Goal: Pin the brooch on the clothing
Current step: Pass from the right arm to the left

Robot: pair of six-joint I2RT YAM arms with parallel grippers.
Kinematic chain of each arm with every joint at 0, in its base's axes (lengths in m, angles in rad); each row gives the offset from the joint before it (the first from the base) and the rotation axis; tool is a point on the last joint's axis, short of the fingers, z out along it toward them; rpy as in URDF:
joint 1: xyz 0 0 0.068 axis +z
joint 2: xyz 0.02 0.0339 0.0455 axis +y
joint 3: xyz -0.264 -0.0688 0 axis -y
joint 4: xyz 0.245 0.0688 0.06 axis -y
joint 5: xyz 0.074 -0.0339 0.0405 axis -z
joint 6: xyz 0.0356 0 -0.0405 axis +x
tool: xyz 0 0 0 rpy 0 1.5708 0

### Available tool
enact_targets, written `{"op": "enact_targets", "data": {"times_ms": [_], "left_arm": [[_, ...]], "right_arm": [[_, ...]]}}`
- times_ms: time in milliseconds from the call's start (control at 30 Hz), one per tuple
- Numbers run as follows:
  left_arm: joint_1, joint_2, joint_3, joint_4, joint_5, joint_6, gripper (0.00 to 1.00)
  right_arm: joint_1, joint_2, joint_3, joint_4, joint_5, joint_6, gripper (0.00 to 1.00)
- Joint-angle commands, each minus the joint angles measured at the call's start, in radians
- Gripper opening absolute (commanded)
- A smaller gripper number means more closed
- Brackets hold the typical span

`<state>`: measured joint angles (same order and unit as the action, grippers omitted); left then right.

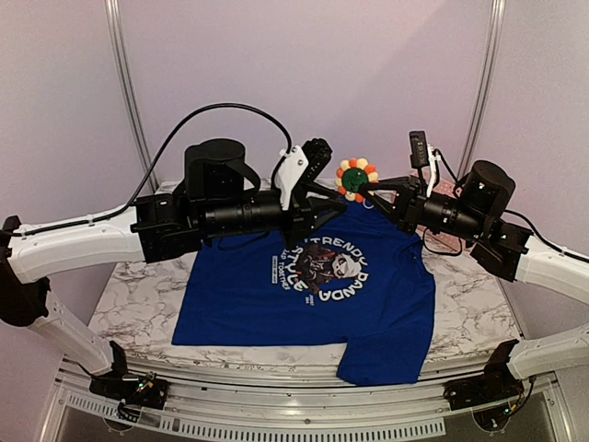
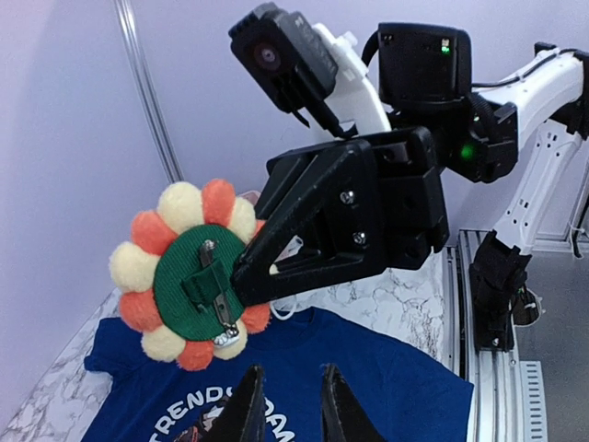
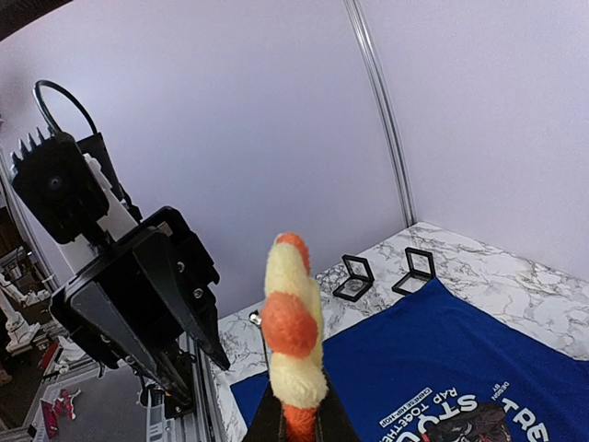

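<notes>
Brooch point(image 1: 357, 178) was off the cloth, held in the air above the far side edge of the blue T-shirt point(image 1: 239, 304). Right gripper point(image 1: 368, 191) came in from over the shirt's right side, its fingers clamped on the flower.

Right wrist view: brooch point(image 3: 293, 331) seen edge-on, standing upright out of the closed right gripper point(image 3: 294, 419), with yellow and orange petals stacked one above another. T-shirt point(image 3: 479, 350) lay below and beyond it.

Left wrist view: back of the brooch point(image 2: 189, 276) faced the lens. A round green backing point(image 2: 179, 276) carried a metal pin point(image 2: 216, 299) across it. The right gripper point(image 2: 241, 281) pinched the disc, one black finger lying on the backing just beside the pin. Whether the clasp was fastened could not be told.

Left gripper point(image 1: 339, 198) also hung above the shirt's far side edge, just beside the brooch and pointing toward it. In its own camera the left gripper point(image 2: 290, 410) sat below the flower, fingers a little apart with nothing between them. Contact with the brooch could not be judged from overhead.

T-shirt point(image 2: 386, 368) lay flat and front up on the marble table point(image 1: 138, 295), panda print and lettering showing, hem toward the left.

Two black frames point(image 3: 354, 276) stood on the marble past the shirt's far edge, well apart from the brooch.
</notes>
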<state>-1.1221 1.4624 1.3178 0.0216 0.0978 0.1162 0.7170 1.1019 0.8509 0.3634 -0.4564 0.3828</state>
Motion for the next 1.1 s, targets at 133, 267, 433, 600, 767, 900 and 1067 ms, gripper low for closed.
{"op": "enact_targets", "data": {"times_ms": [133,267,433,600,767,900,1067], "left_arm": [[-0.03,0.057,0.04,0.061,-0.152,-0.026,0.15],[-0.034,0.074,0.06,0.073,-0.174,-0.017,0.12],[-0.035,0.082,0.084,0.082,-0.179,0.004,0.15],[0.015,0.01,0.06,-0.016,0.015,0.004,0.28],[0.066,-0.023,0.071,-0.155,0.208,-0.036,0.47],[0.078,-0.023,0.064,-0.148,0.257,-0.078,0.59],[0.108,-0.009,0.043,-0.099,0.348,-0.142,0.65]], "right_arm": [[0.006,-0.008,-0.024,0.04,0.009,0.009,0.0],[0.006,-0.007,-0.023,0.039,0.007,0.003,0.0],[0.006,-0.007,-0.033,0.036,-0.034,-0.009,0.0],[-0.006,-0.045,-0.033,-0.009,-0.117,-0.051,0.0],[-0.025,-0.038,0.012,-0.077,-0.319,-0.109,0.0],[-0.025,-0.009,0.032,-0.081,-0.393,-0.125,0.0],[-0.024,0.001,0.038,-0.054,-0.42,-0.11,0.0]]}}
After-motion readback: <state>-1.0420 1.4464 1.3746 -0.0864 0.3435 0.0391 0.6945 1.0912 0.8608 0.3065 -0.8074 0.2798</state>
